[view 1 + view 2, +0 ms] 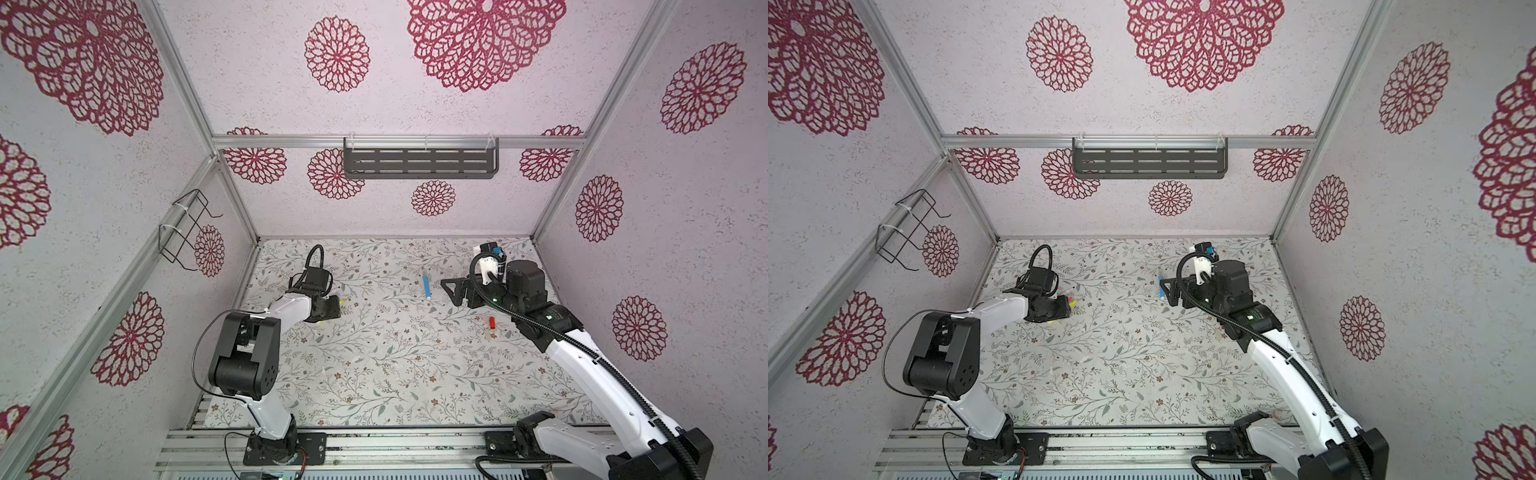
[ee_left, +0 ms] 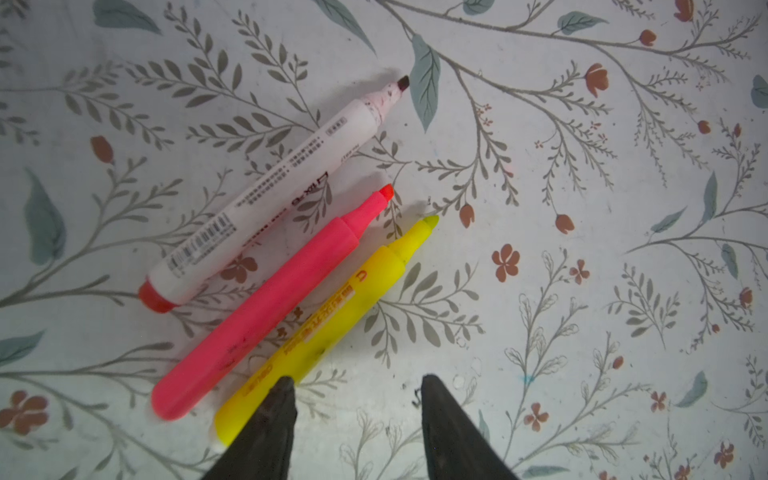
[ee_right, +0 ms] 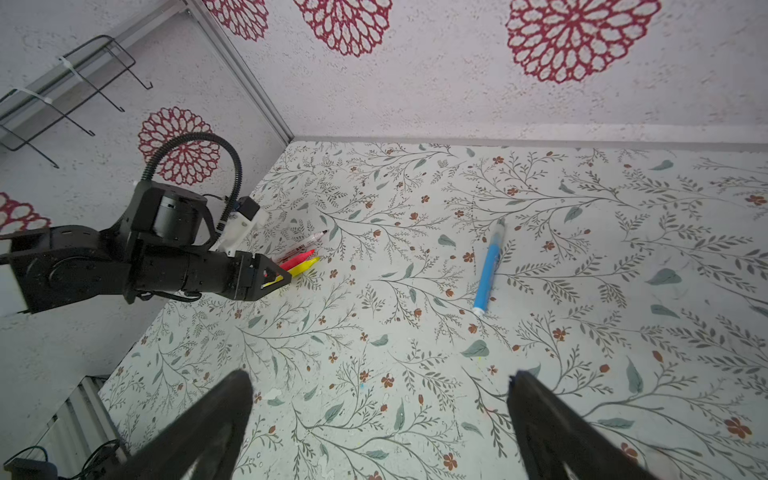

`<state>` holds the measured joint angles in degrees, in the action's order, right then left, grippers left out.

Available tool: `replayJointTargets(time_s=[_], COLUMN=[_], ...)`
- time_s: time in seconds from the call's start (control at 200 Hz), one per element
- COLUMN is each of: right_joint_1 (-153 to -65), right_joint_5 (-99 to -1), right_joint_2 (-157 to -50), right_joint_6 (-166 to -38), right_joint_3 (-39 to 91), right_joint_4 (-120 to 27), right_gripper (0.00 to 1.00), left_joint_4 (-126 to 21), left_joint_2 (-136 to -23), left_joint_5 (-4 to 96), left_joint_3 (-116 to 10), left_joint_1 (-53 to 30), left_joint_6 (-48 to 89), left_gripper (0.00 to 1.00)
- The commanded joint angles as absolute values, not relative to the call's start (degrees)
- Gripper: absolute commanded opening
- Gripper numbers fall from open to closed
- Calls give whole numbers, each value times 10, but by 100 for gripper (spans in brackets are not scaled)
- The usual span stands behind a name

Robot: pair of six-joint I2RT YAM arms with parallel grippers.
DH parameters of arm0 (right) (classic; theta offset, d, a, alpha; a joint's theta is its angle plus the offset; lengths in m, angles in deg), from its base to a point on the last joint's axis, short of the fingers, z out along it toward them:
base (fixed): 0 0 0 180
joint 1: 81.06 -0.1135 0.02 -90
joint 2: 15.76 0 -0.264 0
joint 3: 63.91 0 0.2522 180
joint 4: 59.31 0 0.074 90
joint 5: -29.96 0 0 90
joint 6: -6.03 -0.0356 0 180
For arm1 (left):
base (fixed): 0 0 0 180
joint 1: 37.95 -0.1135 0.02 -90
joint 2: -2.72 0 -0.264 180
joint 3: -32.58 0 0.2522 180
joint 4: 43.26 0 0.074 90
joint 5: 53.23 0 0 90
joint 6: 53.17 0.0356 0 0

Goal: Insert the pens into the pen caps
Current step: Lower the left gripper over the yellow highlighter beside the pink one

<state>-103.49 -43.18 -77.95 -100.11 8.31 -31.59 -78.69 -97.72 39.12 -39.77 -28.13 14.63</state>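
Counting from the near side of the flowered table point(image 1: 374, 399), two pen caps show in a top view beside the right arm point(image 1: 582, 365): a red cap point(image 1: 492, 322) and, just nearer, a pale cap point(image 1: 488, 333); whether they touch I cannot tell. Farther back on the left lie three pens side by side, bare tips pointing the same way. The yellow pen point(image 2: 328, 320) lies just beside the pink pen point(image 2: 266, 299). Just beside that is the white pen point(image 2: 266, 195), with its red end, dark tip, barcode and print. The left gripper point(image 2: 357, 399) hovers over them, jaws apart with nothing between them, one jaw lying across the yellow pen's rear. A fourth, the blue pen point(image 3: 488, 270), paler at both ends, lies alone toward the right, well apart from the three. The right gripper point(image 3: 380, 386) is near it, jaws spread wide and empty.
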Motion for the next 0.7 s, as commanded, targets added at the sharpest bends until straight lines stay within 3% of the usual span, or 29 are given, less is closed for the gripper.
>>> replayJointTargets(time_s=[0.0,0.696], right_joint_1=[-1033,-1033], right_joint_5=[-412,-407], right_joint_2=[-766,-748], right_joint_6=[-997,-994], right_joint_3=[82,62], right_joint_4=[-341,-348], right_gripper=[99,99], left_joint_4=[-778,-798], left_joint_2=[-986,-1025], left_joint_5=[396,402], left_joint_3=[-416,-452], left_joint_1=[-288,-298], left_joint_6=[159,164], left_gripper=[51,49])
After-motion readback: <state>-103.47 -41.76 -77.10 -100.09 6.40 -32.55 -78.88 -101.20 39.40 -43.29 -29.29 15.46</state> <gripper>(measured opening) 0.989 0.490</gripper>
